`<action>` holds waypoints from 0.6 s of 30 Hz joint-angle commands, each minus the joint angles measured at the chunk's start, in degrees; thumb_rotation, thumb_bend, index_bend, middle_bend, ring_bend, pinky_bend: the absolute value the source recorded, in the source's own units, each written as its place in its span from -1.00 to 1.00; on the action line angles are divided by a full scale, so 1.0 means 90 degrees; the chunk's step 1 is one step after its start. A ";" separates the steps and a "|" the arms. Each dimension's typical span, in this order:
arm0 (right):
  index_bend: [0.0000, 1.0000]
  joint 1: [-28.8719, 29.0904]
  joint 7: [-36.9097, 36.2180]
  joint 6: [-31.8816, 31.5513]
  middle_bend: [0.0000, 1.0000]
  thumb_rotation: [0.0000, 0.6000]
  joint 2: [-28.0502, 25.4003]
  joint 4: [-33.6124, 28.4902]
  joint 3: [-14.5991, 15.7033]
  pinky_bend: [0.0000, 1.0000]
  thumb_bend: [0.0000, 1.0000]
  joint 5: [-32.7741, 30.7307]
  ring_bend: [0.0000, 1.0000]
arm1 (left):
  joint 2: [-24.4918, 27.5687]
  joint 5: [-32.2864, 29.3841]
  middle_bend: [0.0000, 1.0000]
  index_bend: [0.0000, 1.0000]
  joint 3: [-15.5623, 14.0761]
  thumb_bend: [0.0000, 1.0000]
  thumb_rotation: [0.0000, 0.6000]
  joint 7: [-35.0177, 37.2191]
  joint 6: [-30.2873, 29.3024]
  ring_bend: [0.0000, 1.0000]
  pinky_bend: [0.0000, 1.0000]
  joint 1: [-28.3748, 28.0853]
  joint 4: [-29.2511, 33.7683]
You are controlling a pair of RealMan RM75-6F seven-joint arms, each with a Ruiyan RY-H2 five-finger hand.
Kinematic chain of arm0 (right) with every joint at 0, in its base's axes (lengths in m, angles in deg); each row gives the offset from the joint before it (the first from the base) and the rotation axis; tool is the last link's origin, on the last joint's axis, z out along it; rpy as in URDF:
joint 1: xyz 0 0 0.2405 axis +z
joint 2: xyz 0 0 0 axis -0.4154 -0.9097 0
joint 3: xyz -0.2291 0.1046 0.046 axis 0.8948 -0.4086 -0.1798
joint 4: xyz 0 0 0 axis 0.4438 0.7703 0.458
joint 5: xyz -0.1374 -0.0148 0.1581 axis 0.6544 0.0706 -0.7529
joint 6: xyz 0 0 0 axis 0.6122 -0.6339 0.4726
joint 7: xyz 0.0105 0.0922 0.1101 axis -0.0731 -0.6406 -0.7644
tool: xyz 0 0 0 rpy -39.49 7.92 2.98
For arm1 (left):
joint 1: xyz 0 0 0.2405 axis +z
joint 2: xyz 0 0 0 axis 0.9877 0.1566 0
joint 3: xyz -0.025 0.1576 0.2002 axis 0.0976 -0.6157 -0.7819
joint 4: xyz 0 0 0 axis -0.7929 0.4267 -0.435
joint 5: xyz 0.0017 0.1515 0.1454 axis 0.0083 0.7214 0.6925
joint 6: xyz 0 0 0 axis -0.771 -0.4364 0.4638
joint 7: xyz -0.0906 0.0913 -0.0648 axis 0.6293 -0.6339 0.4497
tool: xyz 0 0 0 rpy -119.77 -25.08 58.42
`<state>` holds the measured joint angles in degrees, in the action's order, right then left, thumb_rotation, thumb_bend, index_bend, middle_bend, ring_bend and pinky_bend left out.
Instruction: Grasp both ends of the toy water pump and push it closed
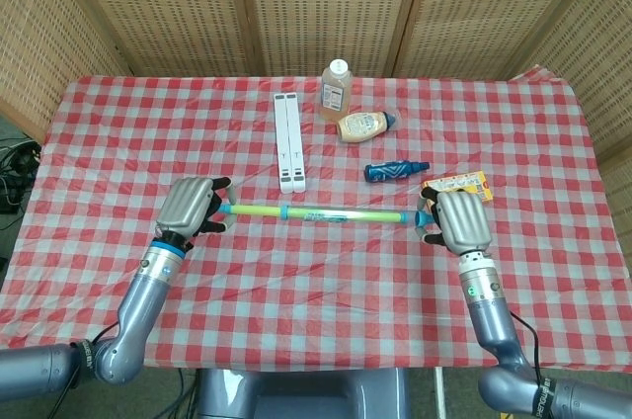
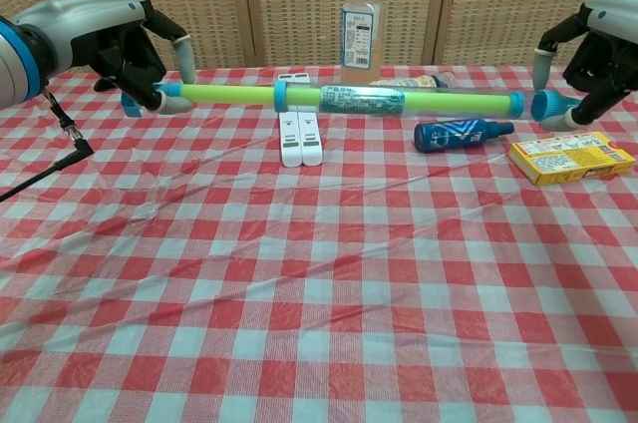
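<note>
We see a red-and-white checked tablecloth (image 1: 326, 291), a lime-green toy water pump (image 1: 314, 212) with blue ends and a clear barrel, a dark blue bottle (image 1: 395, 171), a yellow box (image 1: 464, 183), a white folded stand (image 1: 288, 140) and grey hands with black fingers.

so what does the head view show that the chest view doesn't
Only the head view shows both forearms, the side edges of the table and the whole squeeze bottle, which the chest view largely hides behind the pump. Only the chest view shows the pump held clear above the cloth. Both show the left hand and right hand holding the toy water pump by its ends.
</note>
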<state>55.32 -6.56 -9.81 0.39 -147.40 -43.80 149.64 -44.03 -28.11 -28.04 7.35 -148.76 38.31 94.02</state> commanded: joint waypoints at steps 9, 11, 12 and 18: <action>0.25 0.0098 -0.0021 0.0082 1.00 1.00 0.0002 -0.0109 0.0074 0.12 -0.12 0.0069 1.00 | -0.0012 -0.0121 0.92 0.73 0.0041 0.22 1.00 0.0171 0.0125 0.79 0.56 -0.0032 -0.0037; 0.25 0.0108 -0.0038 0.0099 1.00 1.00 -0.0002 -0.0110 0.0098 0.12 -0.12 0.0096 1.00 | -0.0017 -0.0120 0.92 0.73 0.0041 0.22 1.00 0.0208 0.0143 0.79 0.56 -0.0035 -0.0052; 0.25 0.0112 -0.0046 0.0105 1.00 1.00 -0.0004 -0.0109 0.0107 0.12 -0.12 0.0107 1.00 | -0.0020 -0.0115 0.92 0.73 0.0039 0.22 1.00 0.0220 0.0147 0.79 0.56 -0.0037 -0.0060; 0.25 0.0131 -0.0096 0.0145 1.00 1.00 -0.0024 -0.0100 0.0147 0.12 -0.12 0.0163 1.00 | -0.0030 -0.0081 0.92 0.72 0.0042 0.22 1.00 0.0341 0.0213 0.79 0.56 -0.0041 -0.0082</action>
<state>56.48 -7.38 -8.54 0.20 -148.31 -42.50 151.07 -44.29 -28.91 -27.68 10.27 -146.96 37.95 93.32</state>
